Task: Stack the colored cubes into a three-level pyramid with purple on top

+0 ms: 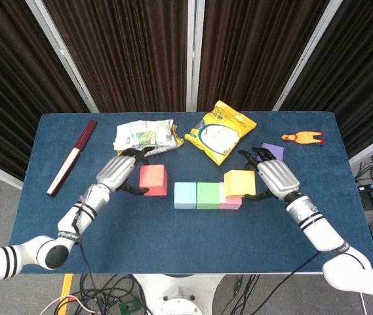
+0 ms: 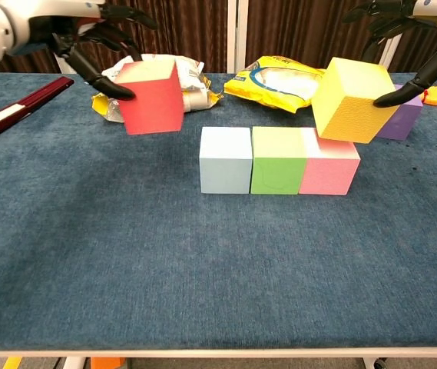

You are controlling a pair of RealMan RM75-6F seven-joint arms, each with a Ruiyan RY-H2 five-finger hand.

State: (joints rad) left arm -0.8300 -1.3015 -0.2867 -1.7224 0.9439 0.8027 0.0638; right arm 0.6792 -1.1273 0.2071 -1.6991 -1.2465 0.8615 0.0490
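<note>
Dark curtains hang behind a table (image 1: 173, 230) covered in blue cloth. Near its middle a light blue cube (image 1: 185, 195), a green cube (image 1: 208, 195) and a pink cube (image 1: 231, 199) sit in a touching row, the base level of the pyramid.

Both arms carry cubes above the cloth. The left robot hand (image 1: 116, 172) is clamped on a red cube (image 1: 153, 180), held in the air just left of the row and slightly behind it. The right robot hand (image 1: 273, 178) is clamped on a yellow cube (image 1: 239, 183), which hangs tilted over the pink cube; in the chest view its lower corner looks very close to the pink cube's top, though whether they touch cannot be told. The purple cube (image 1: 273, 151) rests on the table behind the right robot hand, not yet used.

Set aside at the back are a crumpled packet (image 1: 144, 138), a yellow snack bag (image 1: 219, 131), a small orange toy (image 1: 302, 137) and a dark red stick (image 1: 73, 157).

The likely trouble is the tilt. If the yellow cube comes down corner first, it could push the pink cube sideways and open a gap in the base, or roll off on release. It should straddle the seam between two base cubes, so a flat, centred landing matters. The two robot hands could also crowd each other if both cubes come in together over so short a row.
</note>
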